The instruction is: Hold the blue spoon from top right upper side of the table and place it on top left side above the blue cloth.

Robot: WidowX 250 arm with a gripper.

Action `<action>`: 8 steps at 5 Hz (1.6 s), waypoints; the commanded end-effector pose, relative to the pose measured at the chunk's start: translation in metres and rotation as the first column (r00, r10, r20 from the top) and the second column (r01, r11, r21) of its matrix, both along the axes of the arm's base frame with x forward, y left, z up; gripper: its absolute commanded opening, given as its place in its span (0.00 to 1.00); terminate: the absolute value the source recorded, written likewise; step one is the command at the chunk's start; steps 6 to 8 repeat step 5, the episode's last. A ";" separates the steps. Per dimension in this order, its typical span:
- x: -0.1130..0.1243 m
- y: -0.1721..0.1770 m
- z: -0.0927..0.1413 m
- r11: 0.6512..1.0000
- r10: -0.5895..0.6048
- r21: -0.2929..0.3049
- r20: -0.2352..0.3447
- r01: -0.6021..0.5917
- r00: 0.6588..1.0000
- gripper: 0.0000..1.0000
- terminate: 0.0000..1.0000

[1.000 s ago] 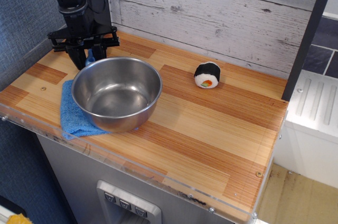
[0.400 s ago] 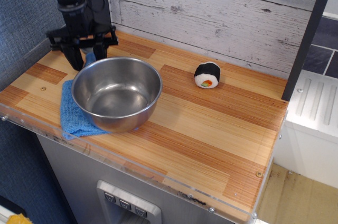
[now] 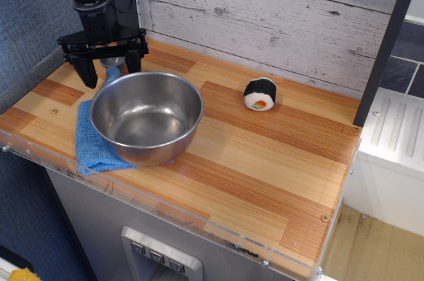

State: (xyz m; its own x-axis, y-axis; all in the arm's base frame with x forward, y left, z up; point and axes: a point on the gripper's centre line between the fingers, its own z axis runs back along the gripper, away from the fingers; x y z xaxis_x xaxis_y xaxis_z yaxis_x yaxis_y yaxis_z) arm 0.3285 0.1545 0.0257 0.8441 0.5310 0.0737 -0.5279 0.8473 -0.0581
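Note:
The blue spoon (image 3: 112,64) lies on the table (image 3: 265,155) at the back left, just behind the steel bowl. Its grey bowl points to the wall and its light-blue handle points to the steel bowl's rim. My gripper (image 3: 111,74) hangs straight over it, open, with one black finger (image 3: 87,74) on each side and apart from the spoon. The blue cloth (image 3: 89,142) lies at the front left, partly under the steel bowl, in front of the spoon.
A large steel bowl (image 3: 147,116) stands on the left half of the table, on the cloth's right part. A black-and-white toy sushi roll (image 3: 260,94) sits at the back middle. A plank wall runs along the back.
My gripper has risen a little and its fingers have spread wider. The spoon's grey bowl now shows between them, resting on the table.

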 end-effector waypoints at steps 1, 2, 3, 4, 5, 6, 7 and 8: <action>0.010 -0.013 0.065 0.998 -0.063 0.024 0.151 0.060 0.987 1.00 0.00; 0.014 -0.025 0.107 0.994 -0.102 0.062 0.226 0.090 0.969 1.00 0.00; 0.009 -0.037 0.138 0.990 -0.131 0.081 0.285 0.112 0.950 1.00 0.00; 0.001 -0.043 0.152 0.992 -0.122 0.075 0.299 0.104 0.946 1.00 0.00; 0.001 -0.043 0.152 0.992 -0.122 0.075 0.299 0.104 0.946 1.00 1.00; 0.001 -0.043 0.152 0.992 -0.122 0.075 0.299 0.104 0.946 1.00 1.00; 0.001 -0.043 0.152 0.992 -0.122 0.075 0.299 0.104 0.946 1.00 1.00; 0.001 -0.043 0.152 0.992 -0.122 0.075 0.299 0.104 0.946 1.00 1.00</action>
